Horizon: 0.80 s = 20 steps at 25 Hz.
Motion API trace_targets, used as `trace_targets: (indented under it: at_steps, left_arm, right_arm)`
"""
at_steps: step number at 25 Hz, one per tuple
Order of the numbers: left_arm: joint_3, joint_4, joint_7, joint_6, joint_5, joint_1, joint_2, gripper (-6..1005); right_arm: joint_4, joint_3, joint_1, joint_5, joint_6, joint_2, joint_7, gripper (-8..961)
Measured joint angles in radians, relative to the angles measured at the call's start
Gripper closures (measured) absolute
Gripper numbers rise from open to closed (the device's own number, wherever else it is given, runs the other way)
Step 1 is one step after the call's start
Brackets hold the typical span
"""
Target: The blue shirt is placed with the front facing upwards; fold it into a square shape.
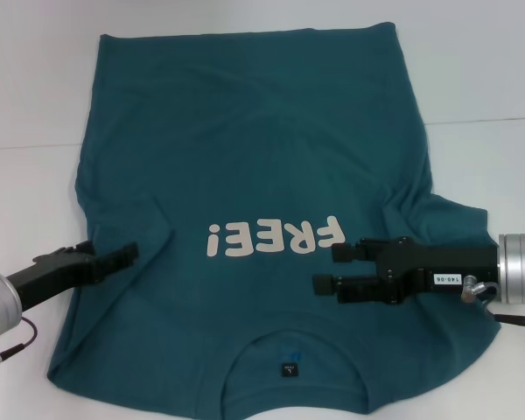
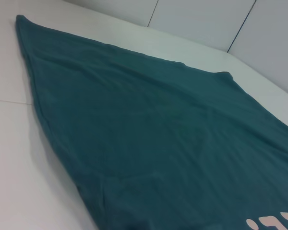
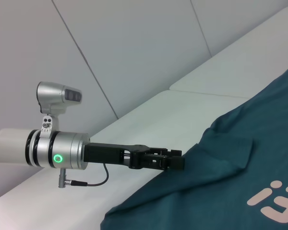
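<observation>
Right hand (image 1: 325, 269) is seen with fingers parted, over the blue shirt (image 1: 254, 175) just beside the end of the white "FREE!" lettering (image 1: 274, 238). Left hand (image 1: 133, 253) is poised at the shirt's opposite sleeve edge, open. Shirt is spread flat on the white desk (image 1: 35, 105), front up, collar label (image 1: 290, 369) nearest the robot, lightly wrinkled.

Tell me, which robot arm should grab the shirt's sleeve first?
Probably the left. The left gripper is right at the folded-in sleeve at the blue shirt's edge. The right gripper, fingers open, hangs over the chest beside the lettering, away from its sleeve.
</observation>
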Motion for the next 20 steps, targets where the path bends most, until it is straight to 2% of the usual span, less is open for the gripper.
trace_targets:
  at_steps: [10, 20]
  left_arm:
    - [0.001, 0.0, -0.001, -0.016, 0.019, 0.0, 0.0, 106]
    - [0.002, 0.006, -0.007, -0.027, 0.033, -0.005, 0.0, 492]
  right_arm:
    - [0.0, 0.0, 0.003, 0.0, 0.0, 0.0, 0.0, 72]
    - [0.0, 0.0, 0.003, 0.001, 0.0, 0.0, -0.001, 73]
